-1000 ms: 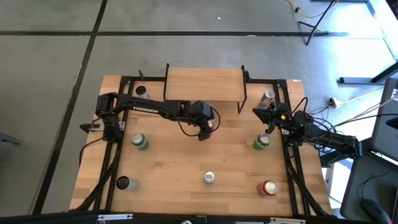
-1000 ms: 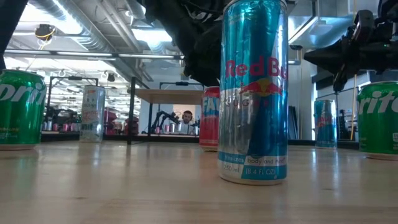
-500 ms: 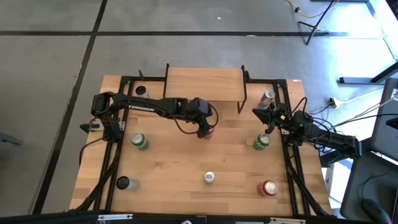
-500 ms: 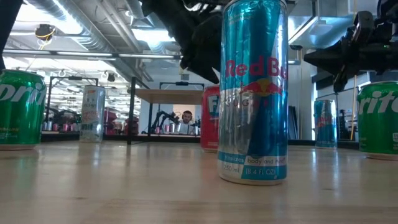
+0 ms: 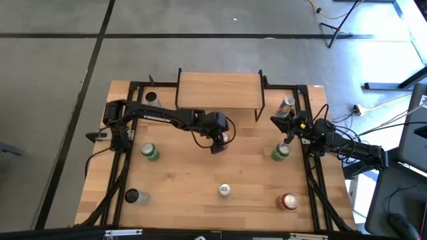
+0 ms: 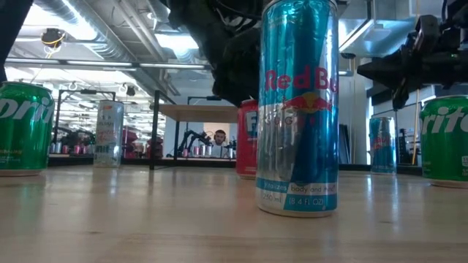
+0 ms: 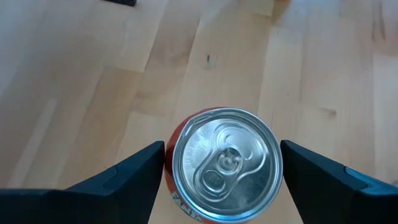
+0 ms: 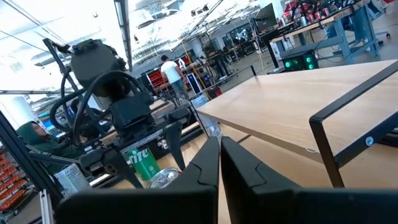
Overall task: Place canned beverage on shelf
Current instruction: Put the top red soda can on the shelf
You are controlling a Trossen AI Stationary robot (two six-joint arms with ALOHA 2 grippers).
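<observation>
A red can [image 7: 225, 163] stands upright on its base on the wooden table, just in front of the shelf [image 5: 219, 90]. The low view shows the red can [image 6: 246, 139] behind the tall blue can. My left gripper [image 5: 220, 141] reaches down over it, one finger on each side of the can's top. The shelf is a light wooden top on thin black legs at the table's far edge. My right gripper [image 5: 275, 121] waits shut at the table's right side, clear of the cans; its wrist view shows the right gripper [image 8: 219, 149] with fingertips together. My left gripper has the red can between its two fingers, at the upper side wall [image 7: 170, 168] just under the rim, on opposite sides. The fingers slant down from the table's left and from above. The can is upright with its base on the table.
Two green cans [image 5: 149, 152] [image 5: 281, 152] stand left and right of centre. A tall blue can [image 5: 224, 191], a red can [image 5: 287, 201] and a dark can [image 5: 132, 196] stand near the front edge. Silver cans [image 5: 152, 99] [image 5: 287, 103] flank the shelf.
My left gripper has swayed a little toward the shelf and come back, its finger gap unchanged. The red can stays standing on the table at about the same spot.
</observation>
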